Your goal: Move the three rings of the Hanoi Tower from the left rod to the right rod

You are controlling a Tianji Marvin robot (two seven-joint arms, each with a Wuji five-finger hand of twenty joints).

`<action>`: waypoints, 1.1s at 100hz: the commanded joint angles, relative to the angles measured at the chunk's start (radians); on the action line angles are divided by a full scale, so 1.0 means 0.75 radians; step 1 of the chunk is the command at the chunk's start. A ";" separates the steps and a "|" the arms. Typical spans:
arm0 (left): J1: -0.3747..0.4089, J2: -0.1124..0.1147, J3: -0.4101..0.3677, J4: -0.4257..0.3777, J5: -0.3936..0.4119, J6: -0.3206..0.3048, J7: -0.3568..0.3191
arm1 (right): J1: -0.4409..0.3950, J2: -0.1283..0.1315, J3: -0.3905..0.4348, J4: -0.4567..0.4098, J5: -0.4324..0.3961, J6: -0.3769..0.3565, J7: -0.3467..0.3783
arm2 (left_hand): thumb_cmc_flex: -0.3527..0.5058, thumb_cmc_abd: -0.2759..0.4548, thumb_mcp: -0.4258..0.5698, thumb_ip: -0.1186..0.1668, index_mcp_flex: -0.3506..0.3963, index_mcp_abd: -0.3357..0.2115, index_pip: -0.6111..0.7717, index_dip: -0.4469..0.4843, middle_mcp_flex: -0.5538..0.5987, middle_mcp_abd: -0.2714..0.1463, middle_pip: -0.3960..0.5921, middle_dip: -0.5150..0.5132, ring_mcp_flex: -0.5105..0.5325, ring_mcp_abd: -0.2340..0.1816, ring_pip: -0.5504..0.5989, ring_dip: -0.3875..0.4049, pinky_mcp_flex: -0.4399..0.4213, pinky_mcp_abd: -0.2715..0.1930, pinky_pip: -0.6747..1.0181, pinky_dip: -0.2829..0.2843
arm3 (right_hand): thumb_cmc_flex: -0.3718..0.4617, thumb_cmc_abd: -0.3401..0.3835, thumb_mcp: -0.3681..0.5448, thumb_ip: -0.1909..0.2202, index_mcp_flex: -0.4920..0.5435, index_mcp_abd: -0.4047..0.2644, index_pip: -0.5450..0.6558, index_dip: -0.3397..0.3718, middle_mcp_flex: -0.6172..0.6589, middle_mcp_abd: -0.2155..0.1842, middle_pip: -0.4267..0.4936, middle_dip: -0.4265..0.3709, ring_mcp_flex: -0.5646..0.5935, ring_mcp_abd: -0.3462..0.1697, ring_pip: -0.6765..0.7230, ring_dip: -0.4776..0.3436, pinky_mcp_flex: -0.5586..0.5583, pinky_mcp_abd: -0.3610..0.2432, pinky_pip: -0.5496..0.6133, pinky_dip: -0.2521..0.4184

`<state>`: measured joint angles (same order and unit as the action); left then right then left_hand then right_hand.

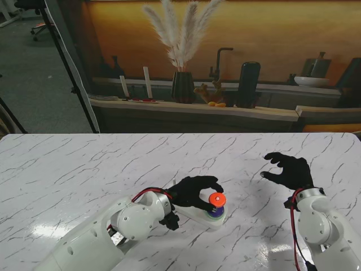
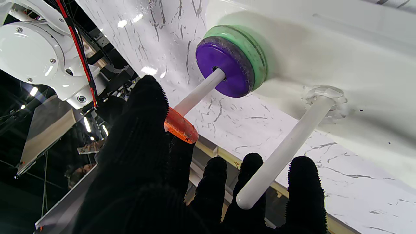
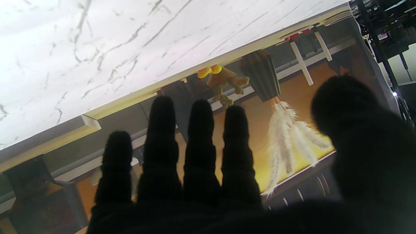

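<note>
The white tower base (image 1: 198,219) lies near the table's front, and my left hand (image 1: 194,192) reaches over it. The thumb and a finger of that hand pinch the orange ring (image 1: 216,199) at the top of the rightmost rod (image 2: 200,92). Lower on that rod sit the purple ring (image 2: 224,70) and, under it on the base (image 2: 325,48), the green ring (image 2: 256,48). The neighbouring rod (image 2: 286,149) is bare and passes between my fingers. In the stand view my hand hides most of the other rods. My right hand (image 1: 289,169) hovers open over the table to the right, holding nothing.
The marble table (image 1: 84,169) stretches wide around the base. Behind its far edge runs a low shelf with a dark vase of pampas grass (image 1: 182,84), a dark bottle (image 1: 249,83) and a white bowl (image 1: 311,81).
</note>
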<state>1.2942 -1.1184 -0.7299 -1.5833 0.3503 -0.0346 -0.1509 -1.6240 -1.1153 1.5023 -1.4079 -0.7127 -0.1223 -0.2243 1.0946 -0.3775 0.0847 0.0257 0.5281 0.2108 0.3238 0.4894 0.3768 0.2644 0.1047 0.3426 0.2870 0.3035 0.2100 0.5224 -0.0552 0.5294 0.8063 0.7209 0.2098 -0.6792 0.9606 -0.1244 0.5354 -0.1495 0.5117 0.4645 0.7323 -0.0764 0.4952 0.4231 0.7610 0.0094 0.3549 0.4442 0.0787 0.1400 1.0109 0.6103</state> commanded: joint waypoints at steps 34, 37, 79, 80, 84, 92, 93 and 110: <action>-0.038 0.032 0.010 -0.006 -0.034 -0.037 -0.158 | -0.007 -0.007 -0.001 -0.003 -0.003 0.001 -0.003 | -0.163 -0.134 0.282 -0.024 -0.207 0.085 -0.302 -0.140 -0.251 0.026 -0.104 -0.047 -0.181 -0.021 -0.150 -0.136 -0.106 -0.018 -0.400 -0.143 | 0.003 -0.024 0.025 0.037 0.040 -0.042 0.036 -0.015 0.011 -0.017 0.028 0.006 0.022 -0.016 0.024 0.018 -0.002 0.379 0.019 0.013; -0.039 0.034 0.009 -0.007 -0.039 -0.038 -0.165 | -0.007 -0.007 -0.001 -0.003 -0.003 0.001 -0.004 | -0.164 -0.132 0.281 -0.025 -0.215 0.088 -0.308 -0.142 -0.263 0.027 -0.106 -0.048 -0.188 -0.019 -0.154 -0.140 -0.107 -0.020 -0.415 -0.145 | 0.004 -0.025 0.026 0.037 0.041 -0.042 0.037 -0.014 0.011 -0.015 0.028 0.007 0.021 -0.016 0.023 0.018 -0.002 0.379 0.019 0.013; 0.083 0.053 -0.188 -0.123 0.093 -0.059 -0.127 | -0.016 -0.009 0.010 -0.029 -0.001 0.014 -0.007 | -0.177 -0.078 0.230 -0.036 -0.185 0.069 -0.297 -0.134 -0.248 0.025 -0.101 -0.051 -0.185 -0.021 -0.155 -0.154 -0.088 -0.016 -0.495 -0.144 | 0.001 -0.024 0.026 0.036 0.040 -0.029 0.037 -0.015 0.007 -0.016 0.025 0.007 0.017 -0.016 0.024 0.017 -0.003 0.379 0.019 0.012; 0.088 0.053 -0.196 -0.126 0.099 -0.059 -0.126 | -0.016 -0.009 0.011 -0.030 -0.002 0.013 -0.007 | -0.176 -0.076 0.227 -0.036 -0.185 0.070 -0.297 -0.134 -0.248 0.025 -0.101 -0.051 -0.184 -0.021 -0.155 -0.154 -0.087 -0.016 -0.496 -0.143 | 0.000 -0.024 0.025 0.035 0.039 -0.028 0.037 -0.015 0.006 -0.017 0.025 0.007 0.017 -0.016 0.024 0.017 -0.003 0.379 0.019 0.012; 0.107 0.056 -0.232 -0.139 0.124 -0.061 -0.123 | -0.018 -0.009 0.011 -0.036 -0.004 0.011 -0.010 | -0.178 -0.066 0.217 -0.037 -0.181 0.068 -0.294 -0.133 -0.244 0.024 -0.100 -0.051 -0.182 -0.021 -0.154 -0.154 -0.085 -0.016 -0.496 -0.141 | 0.000 -0.024 0.025 0.035 0.039 -0.030 0.036 -0.016 0.006 -0.016 0.025 0.006 0.018 -0.016 0.024 0.017 -0.003 0.380 0.020 0.012; 0.141 0.064 -0.311 -0.157 0.188 -0.079 -0.119 | -0.023 -0.011 0.013 -0.049 0.004 0.006 -0.011 | -0.174 -0.045 0.195 -0.037 -0.173 0.065 -0.289 -0.129 -0.236 0.023 -0.099 -0.050 -0.159 -0.012 -0.143 -0.149 -0.083 -0.014 -0.500 -0.137 | 0.000 -0.024 0.024 0.035 0.038 -0.026 0.035 -0.016 0.005 -0.016 0.023 0.006 0.015 -0.016 0.022 0.016 -0.004 0.378 0.019 0.012; 0.145 0.065 -0.322 -0.159 0.198 -0.080 -0.120 | -0.024 -0.011 0.013 -0.051 0.005 0.005 -0.011 | -0.176 -0.040 0.191 -0.038 -0.174 0.064 -0.290 -0.129 -0.235 0.023 -0.099 -0.050 -0.159 -0.013 -0.142 -0.149 -0.082 -0.014 -0.501 -0.137 | 0.000 -0.024 0.024 0.035 0.038 -0.026 0.035 -0.016 0.004 -0.016 0.023 0.006 0.015 -0.016 0.022 0.016 -0.004 0.377 0.019 0.012; 0.227 0.067 -0.482 -0.183 0.280 -0.057 -0.088 | -0.033 -0.013 0.007 -0.069 0.010 -0.019 -0.017 | -0.126 -0.005 0.079 -0.018 -0.161 0.060 -0.282 -0.117 -0.216 0.020 -0.096 -0.048 -0.151 -0.014 -0.138 -0.142 -0.077 -0.013 -0.518 -0.122 | -0.011 -0.016 0.018 0.035 0.036 -0.023 0.031 -0.018 0.000 -0.017 0.017 0.002 0.007 -0.013 0.016 0.014 -0.006 0.378 0.018 0.011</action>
<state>1.4514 -1.0831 -1.0734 -1.7217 0.5754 -0.0759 -0.2231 -1.6403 -1.1165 1.5153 -1.4492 -0.7081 -0.1246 -0.2325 0.9765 -0.4080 0.1676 0.0262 0.3969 0.2684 0.1104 0.4027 0.2187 0.2824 0.0398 0.3168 0.1740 0.3035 0.1121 0.4201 -0.1146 0.5294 0.4581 0.6195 0.2129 -0.6792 0.9637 -0.1245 0.5543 -0.1498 0.5355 0.4645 0.7326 -0.0764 0.4954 0.4231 0.7610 0.0094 0.3549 0.4442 0.0787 0.1401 1.0109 0.6104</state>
